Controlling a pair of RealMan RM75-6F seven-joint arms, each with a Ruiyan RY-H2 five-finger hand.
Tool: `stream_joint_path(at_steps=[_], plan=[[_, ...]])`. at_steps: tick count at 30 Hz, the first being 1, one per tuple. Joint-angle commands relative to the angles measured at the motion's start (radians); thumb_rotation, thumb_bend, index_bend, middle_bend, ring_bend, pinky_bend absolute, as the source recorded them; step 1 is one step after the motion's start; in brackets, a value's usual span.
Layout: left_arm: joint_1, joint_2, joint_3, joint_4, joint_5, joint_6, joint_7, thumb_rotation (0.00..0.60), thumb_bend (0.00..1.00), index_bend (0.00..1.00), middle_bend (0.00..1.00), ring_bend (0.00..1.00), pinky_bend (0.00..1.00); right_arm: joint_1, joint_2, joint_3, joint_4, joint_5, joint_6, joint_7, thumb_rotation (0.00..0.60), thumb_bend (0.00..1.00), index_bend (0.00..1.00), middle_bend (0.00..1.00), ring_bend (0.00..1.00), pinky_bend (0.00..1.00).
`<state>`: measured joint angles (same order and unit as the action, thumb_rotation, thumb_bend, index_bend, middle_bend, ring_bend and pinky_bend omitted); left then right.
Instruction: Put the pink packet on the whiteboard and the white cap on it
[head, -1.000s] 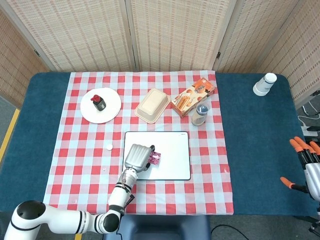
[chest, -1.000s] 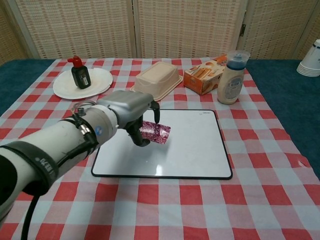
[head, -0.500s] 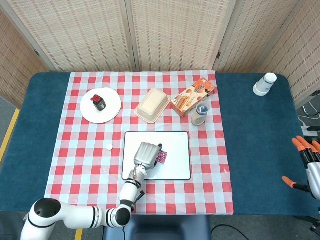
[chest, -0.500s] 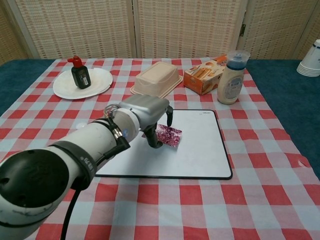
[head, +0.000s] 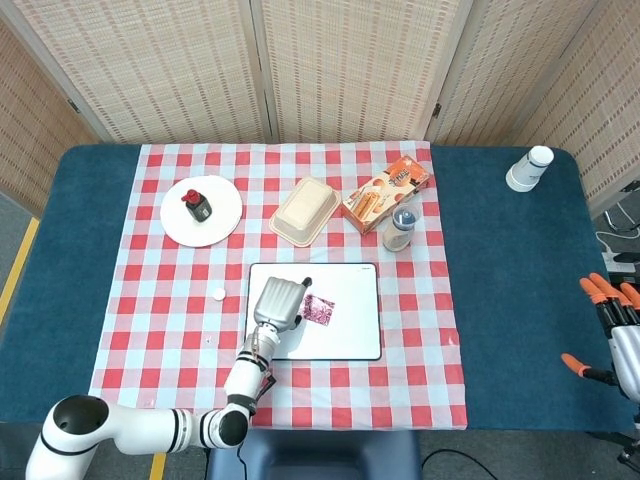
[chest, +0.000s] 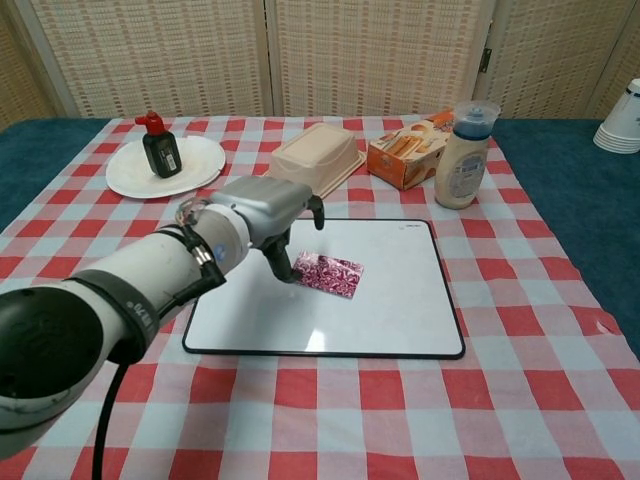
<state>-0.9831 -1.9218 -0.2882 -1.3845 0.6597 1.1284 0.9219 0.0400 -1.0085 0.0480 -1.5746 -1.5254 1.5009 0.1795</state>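
The pink packet (head: 319, 309) (chest: 331, 274) lies flat on the whiteboard (head: 350, 335) (chest: 400, 300), at its middle. My left hand (head: 278, 302) (chest: 262, 212) hovers over the board just left of the packet, fingers apart and holding nothing; its thumb tip is at the packet's left edge. The small white cap (head: 217, 294) sits on the checked cloth left of the whiteboard, seen only in the head view. My right hand (head: 612, 325) stays far off at the right edge of the table, orange fingertips spread and empty.
Behind the board stand a white plate (head: 225, 222) (chest: 200, 160) with a small black bottle (head: 198, 205) (chest: 160, 150), a beige lidded box (head: 304, 209) (chest: 312, 158), an orange carton (head: 387, 188) (chest: 405, 155) and a blue-capped bottle (head: 400, 229) (chest: 463, 155). Stacked paper cups (head: 529, 168) are far right.
My left hand carried the packet rightward over the board, set it down and let go. It has since drawn back to the left. The right hand stayed put.
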Motion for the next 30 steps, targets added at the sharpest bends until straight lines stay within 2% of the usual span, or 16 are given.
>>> stream_joint_path(at_steps=[1, 5, 11, 20, 30], plan=[[0.066, 0.115, 0.025, -0.028, 0.003, 0.042, -0.013, 0.600, 0.27, 0.33, 1.00, 1.00, 1.00, -0.001, 0.000, -0.006, -0.002, -0.010, 0.002, -0.006, 0.600, 0.05, 0.07, 0.00, 0.00, 0.03], [0.122, 0.197, 0.061, -0.026, 0.022, 0.024, -0.073, 0.600, 0.28, 0.36, 1.00, 1.00, 1.00, -0.002, -0.002, -0.011, -0.006, -0.026, 0.008, -0.013, 0.600, 0.05, 0.08, 0.00, 0.00, 0.03], [0.155, 0.233, 0.080, 0.009, 0.032, -0.013, -0.132, 0.600, 0.29, 0.42, 1.00, 1.00, 1.00, 0.002, -0.007, -0.014, -0.011, -0.027, -0.002, -0.034, 0.600, 0.05, 0.07, 0.00, 0.00, 0.03], [0.178, 0.259, 0.093, -0.035, 0.038, -0.021, -0.160, 0.600, 0.29, 0.42, 1.00, 1.00, 1.00, 0.006, -0.009, -0.008, -0.012, -0.010, -0.012, -0.041, 0.600, 0.05, 0.07, 0.00, 0.00, 0.03], [0.188, 0.228, 0.107, 0.020, 0.025, -0.058, -0.190, 0.600, 0.31, 0.42, 1.00, 1.00, 1.00, 0.011, -0.011, -0.007, -0.010, -0.002, -0.025, -0.045, 0.600, 0.05, 0.07, 0.00, 0.00, 0.03]])
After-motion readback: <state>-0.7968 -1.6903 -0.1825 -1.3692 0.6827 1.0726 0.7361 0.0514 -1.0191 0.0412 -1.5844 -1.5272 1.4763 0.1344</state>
